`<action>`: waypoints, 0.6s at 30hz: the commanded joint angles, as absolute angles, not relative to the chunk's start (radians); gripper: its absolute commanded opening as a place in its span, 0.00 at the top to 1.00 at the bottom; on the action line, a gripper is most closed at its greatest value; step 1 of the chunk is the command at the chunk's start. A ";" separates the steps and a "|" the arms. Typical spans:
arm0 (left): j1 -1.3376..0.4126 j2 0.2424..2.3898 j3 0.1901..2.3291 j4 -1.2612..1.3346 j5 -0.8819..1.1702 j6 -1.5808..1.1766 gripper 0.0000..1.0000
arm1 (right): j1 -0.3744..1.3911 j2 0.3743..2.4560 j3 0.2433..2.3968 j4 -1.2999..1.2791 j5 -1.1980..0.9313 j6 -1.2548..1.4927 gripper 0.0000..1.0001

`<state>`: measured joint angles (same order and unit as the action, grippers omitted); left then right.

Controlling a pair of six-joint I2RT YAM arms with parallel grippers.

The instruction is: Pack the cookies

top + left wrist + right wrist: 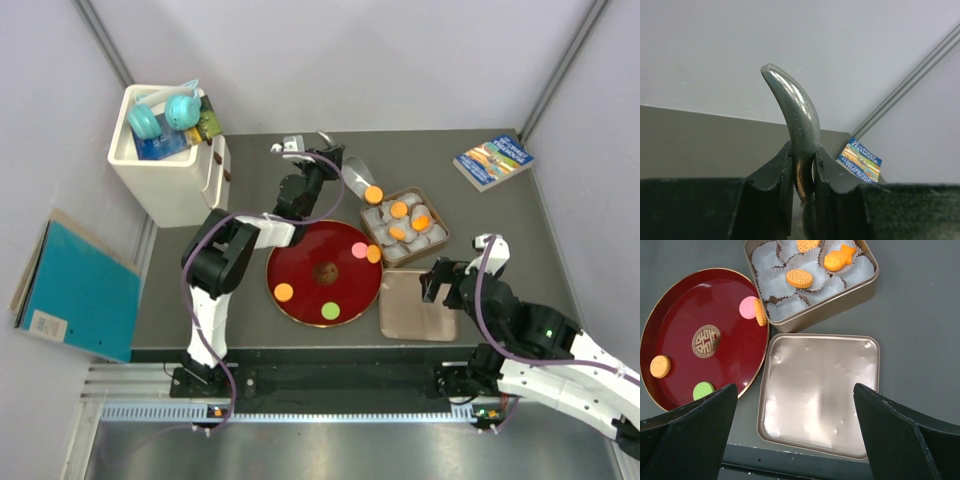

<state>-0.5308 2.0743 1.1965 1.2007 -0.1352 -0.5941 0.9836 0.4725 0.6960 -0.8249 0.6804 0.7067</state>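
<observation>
Overhead, the left gripper [328, 163] reaches across the table [500, 230] past the red plate [300, 250]. It holds a metal tool [352, 172] whose far end carries 1 orange cookie [373, 195], just beside the far left corner of the tin [440, 228]. Of the other cookies [399, 210], 3 orange ones lie in the tin's paper cups [378, 216]. Another 4 rest on the plate: 2 orange, 1 green [330, 311] and 1 pink [359, 249]. The tin's lid [415, 310] lies on the table just beside plate and tin, and the right gripper [447, 282] is over its far right part. A book [493, 162] lies at the far right corner, and a white bin [165, 190] stands at the far left.

From the left wrist, both fingers [775, 190] are pressed together on the tool's curved metal handle, which stands up between them.

From the right wrist, the fingers [690, 430] are spread wide apart above the lid, gripping nothing. 1 cookie in the tin is fish-shaped [839, 259]. The orange one beside the pink one leans against the plate's rim.
</observation>
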 commanded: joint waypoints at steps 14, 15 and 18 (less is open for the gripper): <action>-0.529 2.102 1.256 1.115 -0.186 -0.448 1.00 | 0.985 0.476 0.727 -0.819 0.699 0.693 0.01; -0.529 2.102 1.256 1.108 -0.187 -0.442 1.00 | 0.983 0.476 0.726 -0.819 0.699 0.693 0.01; -0.532 2.098 1.261 1.091 -0.193 -0.416 1.00 | 0.985 0.477 0.723 -0.815 0.699 0.693 0.01</action>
